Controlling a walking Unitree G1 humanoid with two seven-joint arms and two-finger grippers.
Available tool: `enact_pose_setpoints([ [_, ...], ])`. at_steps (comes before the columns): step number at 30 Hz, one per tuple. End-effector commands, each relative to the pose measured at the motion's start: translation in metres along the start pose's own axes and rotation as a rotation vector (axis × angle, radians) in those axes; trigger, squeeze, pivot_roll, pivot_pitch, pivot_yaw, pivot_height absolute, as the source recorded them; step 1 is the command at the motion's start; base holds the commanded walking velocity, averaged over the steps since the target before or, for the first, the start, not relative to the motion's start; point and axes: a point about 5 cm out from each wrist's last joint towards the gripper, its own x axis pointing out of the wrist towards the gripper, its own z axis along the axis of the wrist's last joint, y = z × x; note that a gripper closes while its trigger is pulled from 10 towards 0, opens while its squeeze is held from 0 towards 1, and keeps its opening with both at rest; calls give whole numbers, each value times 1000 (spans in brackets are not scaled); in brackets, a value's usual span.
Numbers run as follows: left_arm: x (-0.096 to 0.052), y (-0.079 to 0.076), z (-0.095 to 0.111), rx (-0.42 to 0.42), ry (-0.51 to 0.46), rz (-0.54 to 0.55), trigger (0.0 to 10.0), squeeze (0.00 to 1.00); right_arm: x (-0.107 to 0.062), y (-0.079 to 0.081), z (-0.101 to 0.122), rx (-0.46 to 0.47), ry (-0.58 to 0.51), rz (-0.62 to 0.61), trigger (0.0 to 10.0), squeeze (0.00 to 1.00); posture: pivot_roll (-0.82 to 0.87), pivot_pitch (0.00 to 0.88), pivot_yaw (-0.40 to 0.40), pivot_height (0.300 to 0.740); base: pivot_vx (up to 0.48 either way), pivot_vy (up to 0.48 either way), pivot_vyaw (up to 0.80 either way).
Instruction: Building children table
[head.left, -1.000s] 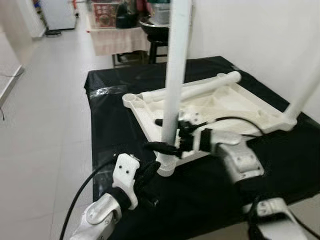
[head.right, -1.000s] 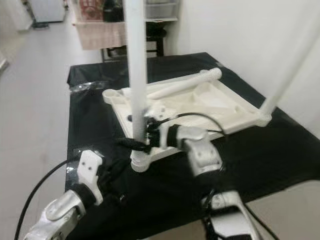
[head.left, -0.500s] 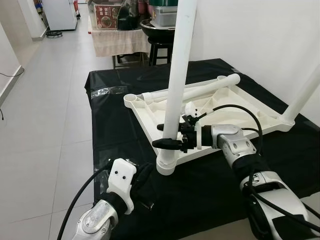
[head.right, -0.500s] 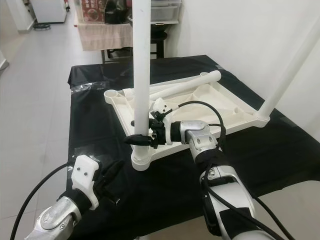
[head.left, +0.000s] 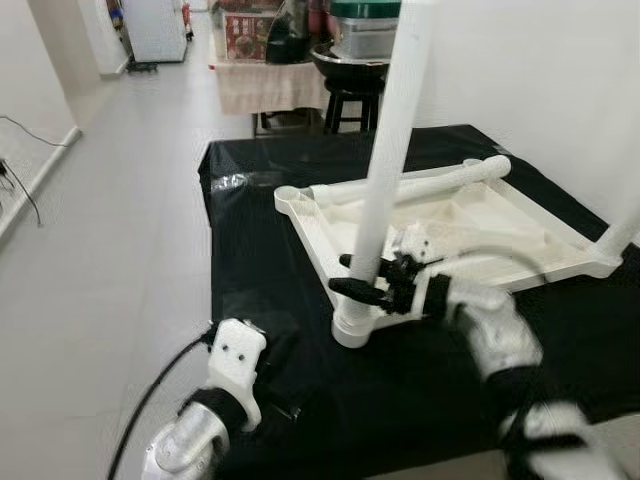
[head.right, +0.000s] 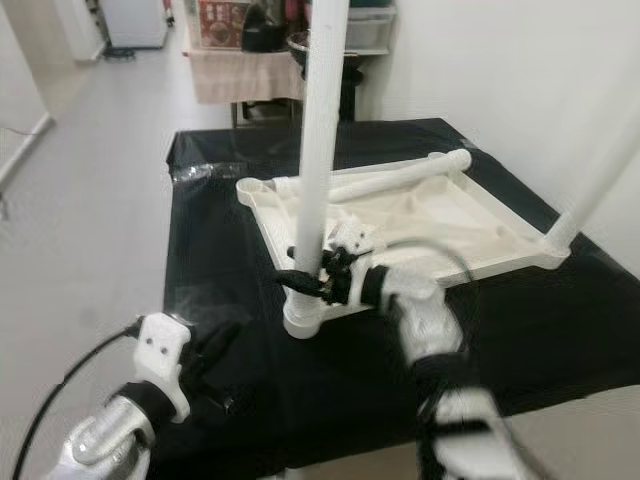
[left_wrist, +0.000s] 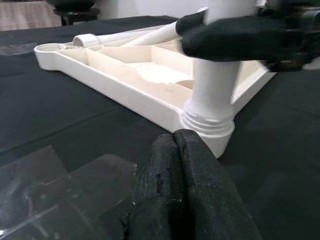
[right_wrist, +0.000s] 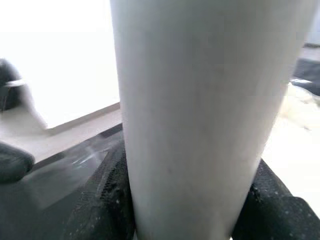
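A white plastic table top (head.left: 480, 215) lies upside down on a black-covered table (head.left: 260, 250). One white leg (head.left: 395, 150) stands upright in the near corner socket (head.left: 352, 328). My right gripper (head.left: 358, 277) is shut on this leg just above the socket; in the right wrist view the leg (right_wrist: 200, 100) sits between the black fingers (right_wrist: 100, 210). A second leg (head.left: 622, 235) stands at the right corner. A third leg (head.left: 430, 180) lies along the far edge. My left gripper (left_wrist: 177, 165) is shut and empty, low over the cloth just short of the socket (left_wrist: 209, 127).
A clear plastic sheet (head.left: 230, 182) lies on the cloth at the far left corner. Beyond the table stand a stool (head.left: 350, 100) and a cart with pots (head.left: 270, 60). A white wall is on the right, tiled floor (head.left: 100, 250) on the left.
The camera has shifted, so the whole scene sits further right. My right gripper still holds the upright leg, now a little lower. The left gripper stays low by the table's front.
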Motion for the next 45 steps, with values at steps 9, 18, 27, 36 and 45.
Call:
enact_pose_setpoints([
  [9, 6, 4, -7, -11, 48, -20, 10000, 0, 23, 33, -22, 73, 99, -341, 0, 0, 6, 59, -31, 740, 0, 0, 0],
  [18, 7, 5, -8, -10, 53, 2, 10000, 0, 46, 2, -16, 157, 94, -371, 10000, 1000, 23, 42, -31, 740, 0, 0, 0],
  [27, 10, 5, -10, -16, 64, -11, 10000, 0, 57, 3, 30, 6, -18, 103, 10000, 0, 32, 22, -38, 740, 0, 0, 0],
  [36, 11, 4, -11, -17, 64, -9, 10000, 0, 45, -13, 29, -117, 174, 397, 8392, 0, 44, 21, -50, 740, 0, 0, 0],
  [45, 10, 3, -10, -14, 63, -11, 10000, 0, 39, -23, 31, -86, 181, 396, 0, 0, 55, 27, -50, 740, 0, 0, 0],
])
